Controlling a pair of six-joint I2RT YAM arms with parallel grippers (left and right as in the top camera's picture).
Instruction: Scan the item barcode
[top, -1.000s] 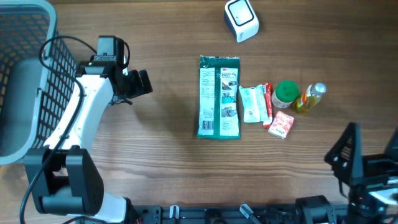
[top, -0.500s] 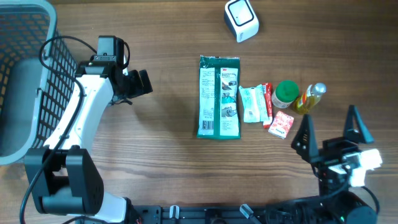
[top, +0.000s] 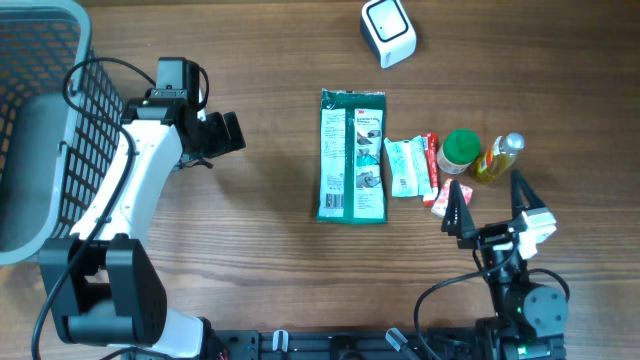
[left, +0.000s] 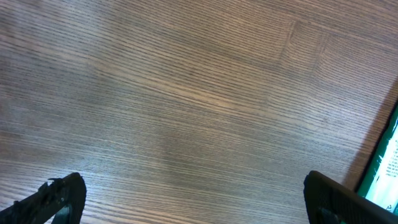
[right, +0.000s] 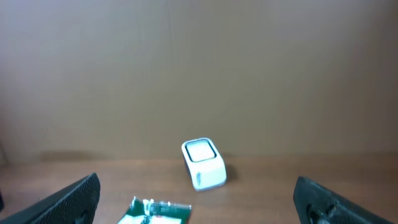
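Beside the green packet (top: 352, 155) lie sachets (top: 405, 166), jar (top: 461, 150), bottle (top: 498, 158).

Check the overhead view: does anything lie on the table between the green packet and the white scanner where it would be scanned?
Nothing visible does. Only bare table separates the green packet from the white scanner beyond its far end. The small items lie beside the packet, off that line.

I see bare table (top: 275, 240) between basket (top: 45, 60) and green packet (top: 352, 155); item cluster (top: 408, 167) crowds packet's right.
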